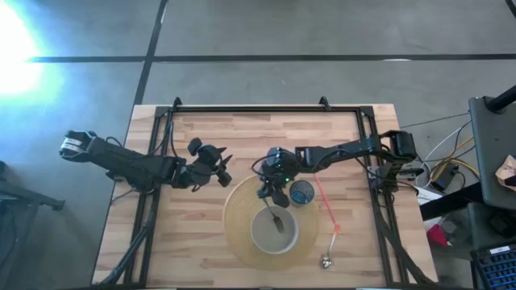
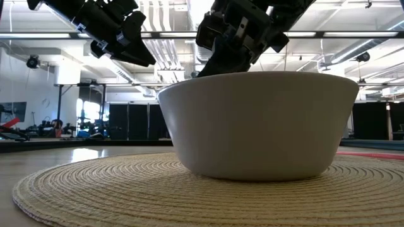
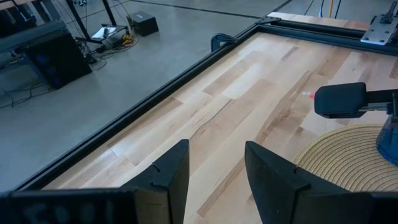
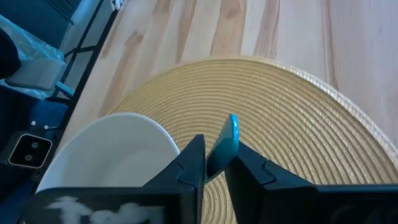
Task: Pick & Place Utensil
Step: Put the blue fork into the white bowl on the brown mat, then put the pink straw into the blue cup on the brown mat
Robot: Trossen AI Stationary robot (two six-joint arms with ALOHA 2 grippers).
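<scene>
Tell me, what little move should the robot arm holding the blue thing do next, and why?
Probably open its fingers a bit more. The right gripper has the blue utensil pinched between its fingers, right at the white bowl on the woven mat, and the utensil's other end already lies inside the bowl. The left gripper waits open, off to the side.

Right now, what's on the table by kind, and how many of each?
Placemats: 1, the woven mat.
Bowls: 1, the white bowl.
Cups: 1, the blue cup.
Utensils: 2, a blue utensil in the right gripper, and a pink whisk.
Total: 5.
</scene>
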